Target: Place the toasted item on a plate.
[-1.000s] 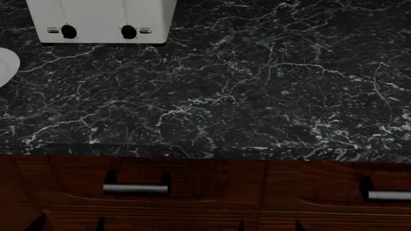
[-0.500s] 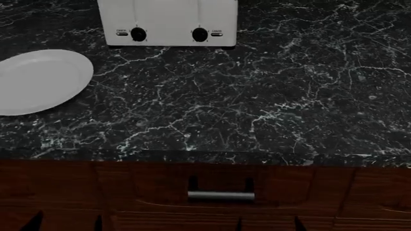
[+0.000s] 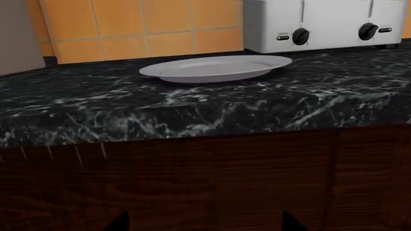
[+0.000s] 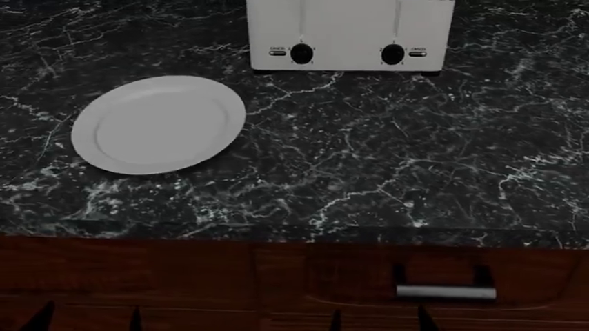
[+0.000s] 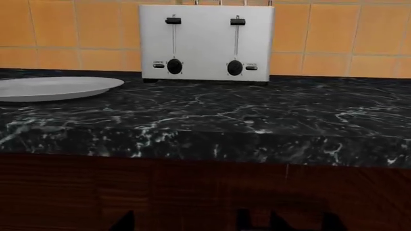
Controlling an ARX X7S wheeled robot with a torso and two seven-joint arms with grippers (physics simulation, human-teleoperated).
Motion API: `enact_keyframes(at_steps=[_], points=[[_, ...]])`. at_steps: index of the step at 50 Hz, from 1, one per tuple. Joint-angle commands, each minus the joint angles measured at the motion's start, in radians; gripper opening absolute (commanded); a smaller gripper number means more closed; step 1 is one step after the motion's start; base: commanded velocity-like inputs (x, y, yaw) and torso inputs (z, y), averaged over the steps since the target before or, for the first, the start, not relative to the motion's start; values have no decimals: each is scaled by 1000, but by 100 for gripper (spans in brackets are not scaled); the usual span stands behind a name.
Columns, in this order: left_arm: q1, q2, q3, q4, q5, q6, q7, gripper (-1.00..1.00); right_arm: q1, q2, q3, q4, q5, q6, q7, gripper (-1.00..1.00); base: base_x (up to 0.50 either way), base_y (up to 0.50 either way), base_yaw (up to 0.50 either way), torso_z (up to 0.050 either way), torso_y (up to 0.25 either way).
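One drawer handle (image 4: 445, 292) shows on the wooden cabinet front (image 4: 184, 276) nearest the robot. Beyond it on the black marble counter (image 4: 368, 165) lies the white plate (image 4: 158, 124), bare. Farther back stands the toaster (image 4: 350, 34), well right of it; no toast shows. Both grippers are visible at their finger tips, open.

The head view looks steeply down on the surface (image 4: 387, 158) from above its near edge. Both wrist views sit low before the cabinet front, facing the far tiled wall (image 5: 57, 33). All three share the plate (image 4: 158, 124) and the toaster (image 4: 350, 31).
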Motion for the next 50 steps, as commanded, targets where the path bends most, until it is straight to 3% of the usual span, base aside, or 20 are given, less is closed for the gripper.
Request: enact_keyframes(at_steps=[1, 16, 24, 50], points=[[-3, -12, 10, 12, -5, -10, -17, 100, 3, 12, -12, -7, 9, 3, 13, 100, 47, 500, 0, 0, 0], [6, -24, 17, 6, -14, 0, -34, 100, -3, 19, -22, 5, 17, -18, 34, 100, 40, 500, 0, 0, 0], [14, -35, 27, 20, -27, 2, -27, 100, 5, 23, -31, -1, 23, -3, 44, 100, 0, 8, 0, 0, 0], [0, -46, 20, 45, -72, -50, -50, 100, 24, 45, -62, -23, 18, 35, 69, 100, 0, 0, 0, 50, 0]])
